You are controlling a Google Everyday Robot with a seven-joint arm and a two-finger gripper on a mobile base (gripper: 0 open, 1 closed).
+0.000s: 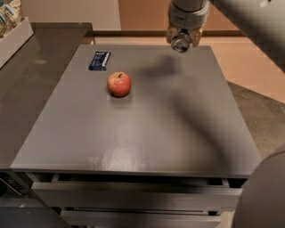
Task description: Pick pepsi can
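Pincer above worktop far edge, clamped on pepsi can. Apple and blue packet far-left; bare surface right and near.

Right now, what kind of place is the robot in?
Probably an office snack area or kitchenette: a grey counter with drawers below, an apple and a blue packet on it, a tray of snack bags at the left. The gripper holds a can above the counter's far edge.

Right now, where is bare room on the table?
The whole near half and right side of the table are bare. Only the far left holds things: the apple and blue packet. The gripper holds the can above the far edge.
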